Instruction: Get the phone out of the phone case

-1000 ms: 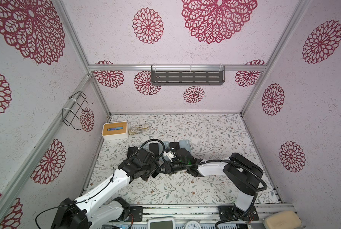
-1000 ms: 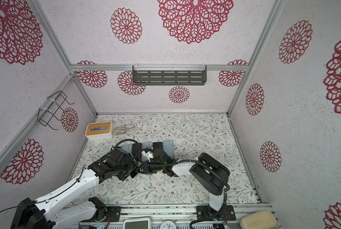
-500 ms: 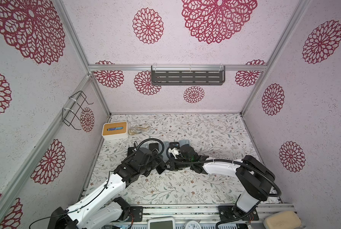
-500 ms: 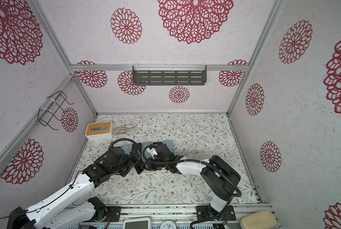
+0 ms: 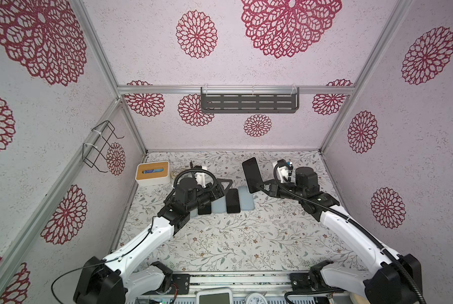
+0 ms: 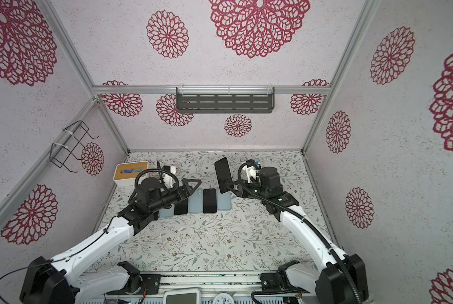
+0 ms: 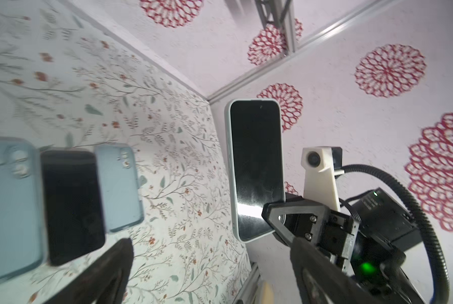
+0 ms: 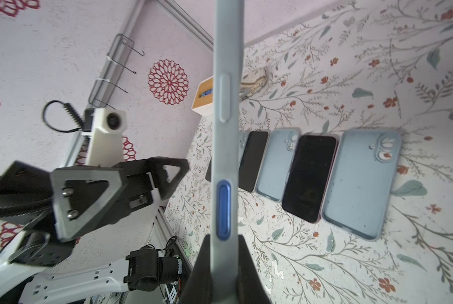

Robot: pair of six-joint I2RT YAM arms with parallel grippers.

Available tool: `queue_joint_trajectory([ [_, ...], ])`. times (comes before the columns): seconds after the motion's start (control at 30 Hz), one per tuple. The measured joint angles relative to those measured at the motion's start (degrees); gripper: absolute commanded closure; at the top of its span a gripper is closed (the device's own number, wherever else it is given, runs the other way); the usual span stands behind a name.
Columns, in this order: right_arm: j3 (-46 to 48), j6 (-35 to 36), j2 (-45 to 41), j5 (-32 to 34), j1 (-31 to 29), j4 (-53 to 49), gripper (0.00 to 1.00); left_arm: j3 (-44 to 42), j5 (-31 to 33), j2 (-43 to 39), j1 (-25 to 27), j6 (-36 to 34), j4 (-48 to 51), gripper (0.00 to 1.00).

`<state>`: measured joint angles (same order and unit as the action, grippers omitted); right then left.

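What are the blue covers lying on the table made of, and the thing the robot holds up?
The blue covers look like soft matte plastic or silicone: dull, no shine, rounded edges. The held phone has a glossy, glass-like front that reflects light, inside a pale matte case, probably the same rubbery plastic.

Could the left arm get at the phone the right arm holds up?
Probably yes: the left jaws are open nearby, nothing stands between, and most of the cased phone sticks out free of the right jaws.
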<state>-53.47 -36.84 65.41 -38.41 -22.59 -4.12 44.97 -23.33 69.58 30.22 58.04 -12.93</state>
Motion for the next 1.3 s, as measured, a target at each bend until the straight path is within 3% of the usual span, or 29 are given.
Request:
queue_joint_trajectory([
  [0.33, 4.37, -3.78, -4.13, -9.22, 0.42, 10.71, 1.0, 1.14, -14.36, 7.89, -1.18, 3.34, -20.57, 0.01],
  [0.57, 6.67, -6.58, -4.7, -11.87, 0.42, 15.45, 1.0, 1.29, -19.69, 11.52, -2.27, 7.65, -29.75, 0.21],
  [0.7, 7.06, -7.28, -4.79, -12.83, 0.42, 17.35, 1.0, 3.02, -21.77, 13.88, -2.27, 9.4, -32.39, 0.27],
  [0.93, 8.2, -8.76, -4.81, -13.46, 0.42, 19.82, 1.0, 5.14, -23.93, 16.02, -2.19, 11.45, -35.6, 0.43],
  [1.3, 9.09, -9.33, -5.22, -14.36, 0.26, 20.87, 1.0, 6.86, -25.59, 18.43, -1.9, 13.0, -37.09, 0.78],
])
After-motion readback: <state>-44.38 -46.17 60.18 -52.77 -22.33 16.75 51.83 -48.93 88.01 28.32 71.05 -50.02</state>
